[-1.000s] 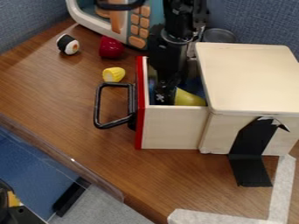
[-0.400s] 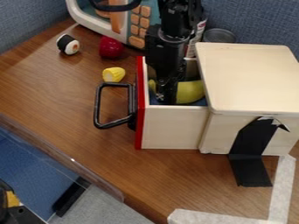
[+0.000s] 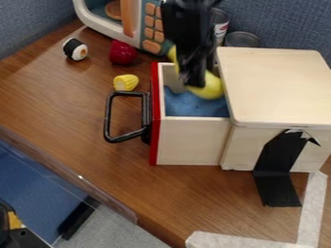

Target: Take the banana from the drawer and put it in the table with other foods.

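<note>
While our black two-finger gripper [image 3: 194,81] clasps the curved yellow banana [image 3: 211,89], we hold its middle, presumably for balance.

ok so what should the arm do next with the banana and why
Probably ease the banana sideways, high enough to clear the red front: the gripper holds it over the open drawer, while the corn, sushi and red toy lie on the table beyond that front.

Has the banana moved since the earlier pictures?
Yes. Against the drawer, the banana has shifted up the view toward the toy microwave; one end now shows past the drawer's back edge.
</note>
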You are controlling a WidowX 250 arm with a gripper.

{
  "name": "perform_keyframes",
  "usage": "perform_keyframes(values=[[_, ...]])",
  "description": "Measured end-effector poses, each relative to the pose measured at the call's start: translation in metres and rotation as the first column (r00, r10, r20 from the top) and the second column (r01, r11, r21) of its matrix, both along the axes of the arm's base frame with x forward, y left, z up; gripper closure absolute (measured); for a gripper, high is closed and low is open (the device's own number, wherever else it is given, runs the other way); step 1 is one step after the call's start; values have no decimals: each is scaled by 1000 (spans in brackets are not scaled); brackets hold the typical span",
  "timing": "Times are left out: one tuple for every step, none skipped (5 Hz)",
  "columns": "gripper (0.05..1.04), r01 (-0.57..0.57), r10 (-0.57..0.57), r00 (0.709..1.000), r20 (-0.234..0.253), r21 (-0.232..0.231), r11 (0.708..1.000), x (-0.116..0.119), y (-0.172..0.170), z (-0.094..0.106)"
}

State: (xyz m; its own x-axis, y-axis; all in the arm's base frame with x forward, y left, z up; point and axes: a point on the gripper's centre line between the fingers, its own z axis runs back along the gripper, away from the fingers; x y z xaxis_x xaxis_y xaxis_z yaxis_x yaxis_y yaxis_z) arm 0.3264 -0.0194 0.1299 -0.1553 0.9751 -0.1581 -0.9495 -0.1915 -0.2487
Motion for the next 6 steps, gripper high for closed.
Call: perform_keyframes(values=[[607,69,-70,997,9,96,993,-4,9,24],[607,168,-170,985,-17,264,950,-9,28,45],[607,169,-179,984,-9,378,910,-17,62,64],[607,95,-99,995,-13,442,892,-29,109,58],[607,66,-67,998,-18,536,842,-33,140,45],[607,17,20,999,-47,670,742,-38,173,34]])
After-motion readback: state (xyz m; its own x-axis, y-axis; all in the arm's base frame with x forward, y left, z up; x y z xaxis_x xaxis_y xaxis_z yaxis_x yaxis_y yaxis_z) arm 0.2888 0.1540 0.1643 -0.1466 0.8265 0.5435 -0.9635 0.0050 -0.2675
